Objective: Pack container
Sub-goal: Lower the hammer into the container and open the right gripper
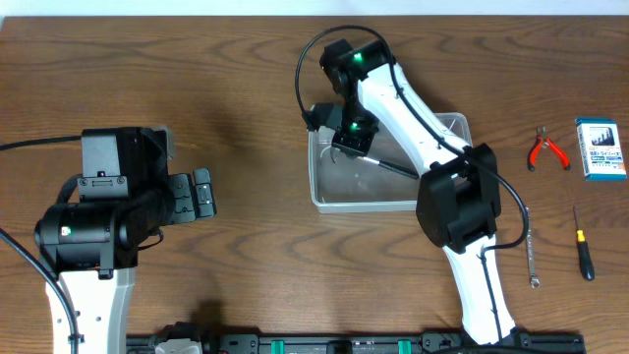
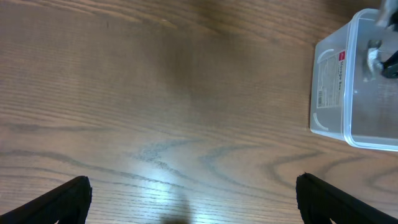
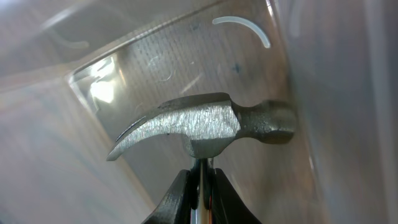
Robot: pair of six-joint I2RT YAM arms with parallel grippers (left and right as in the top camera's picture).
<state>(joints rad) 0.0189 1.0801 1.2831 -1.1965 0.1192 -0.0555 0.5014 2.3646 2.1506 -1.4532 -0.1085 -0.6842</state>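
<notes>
The container (image 1: 324, 195) is a clear plastic tub at the table's middle; it also shows at the right edge of the left wrist view (image 2: 333, 81). My right gripper (image 1: 351, 141) is inside the container and shut on a small claw hammer (image 3: 202, 124), gripping its neck just below the steel head (image 1: 344, 147). The hammer's black handle (image 1: 393, 167) slants across the tub. The tub's wall and floor fill the right wrist view (image 3: 155, 56). My left gripper (image 1: 201, 194) is open and empty over bare wood, left of the container.
Red-handled pliers (image 1: 546, 149), a small blue box (image 1: 600, 149), a black screwdriver (image 1: 583, 246) and a thin metal tool (image 1: 531, 254) lie on the table right of the container. The right arm (image 1: 462, 206) reaches across the tub's right side.
</notes>
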